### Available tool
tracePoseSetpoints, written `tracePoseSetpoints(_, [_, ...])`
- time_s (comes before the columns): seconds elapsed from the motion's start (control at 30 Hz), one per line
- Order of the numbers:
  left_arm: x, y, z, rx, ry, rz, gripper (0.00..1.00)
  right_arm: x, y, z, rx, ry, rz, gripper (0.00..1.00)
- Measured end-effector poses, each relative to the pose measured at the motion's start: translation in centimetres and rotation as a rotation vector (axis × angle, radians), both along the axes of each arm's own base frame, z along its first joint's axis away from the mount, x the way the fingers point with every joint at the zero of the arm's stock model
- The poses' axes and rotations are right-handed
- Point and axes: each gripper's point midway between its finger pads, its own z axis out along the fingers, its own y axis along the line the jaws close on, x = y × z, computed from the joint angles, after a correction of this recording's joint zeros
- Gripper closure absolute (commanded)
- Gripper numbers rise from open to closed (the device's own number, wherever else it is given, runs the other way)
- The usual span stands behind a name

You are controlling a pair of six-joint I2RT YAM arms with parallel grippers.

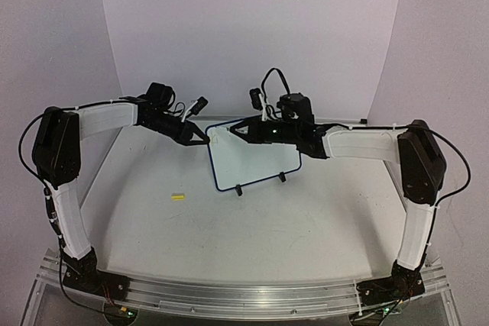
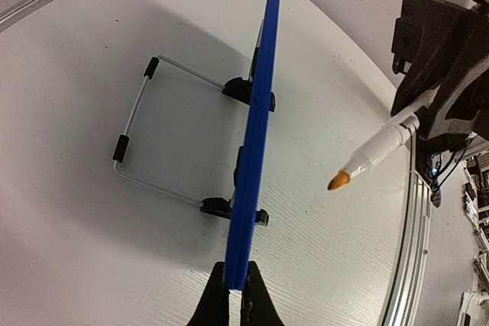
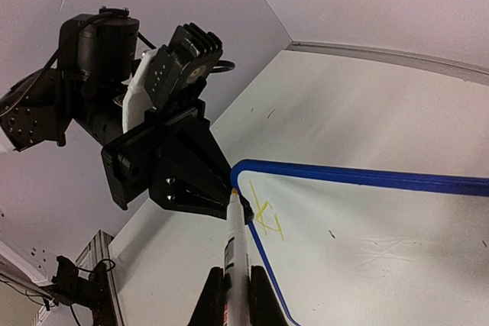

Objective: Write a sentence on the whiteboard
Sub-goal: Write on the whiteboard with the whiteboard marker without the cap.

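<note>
From above, the board stood mid-table toward the far edge. My left gripper pinched its upper left corner, and the right gripper hung over its face.

Left wrist: thin blue rim edge-on, jaws clamped on it, wire stand behind.

Right wrist: the gripped marker pointed lengthwise at the glossy corner beside faint yellow strokes. Blank surface lay rightward.

Bright, even light; a soft grey shadow falls across the white tabletop, and both wrist views bend at their edges.
</note>
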Motion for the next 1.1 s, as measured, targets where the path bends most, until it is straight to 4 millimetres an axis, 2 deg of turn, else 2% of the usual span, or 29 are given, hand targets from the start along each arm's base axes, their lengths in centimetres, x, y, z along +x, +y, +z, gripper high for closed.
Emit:
tracePoseSetpoints(0.4, [0.0,0.0,0.0,0.000,-0.001,-0.001,1.00,0.8,0.3,-1.9,-0.024,0.021,-0.018,1.00])
tracePoseSetpoints(1.1, [0.0,-0.1,0.0,0.002,-0.004,-0.001,1.00,0.9,0.3,-2.4,-0.032,0.028,-0.030,1.00])
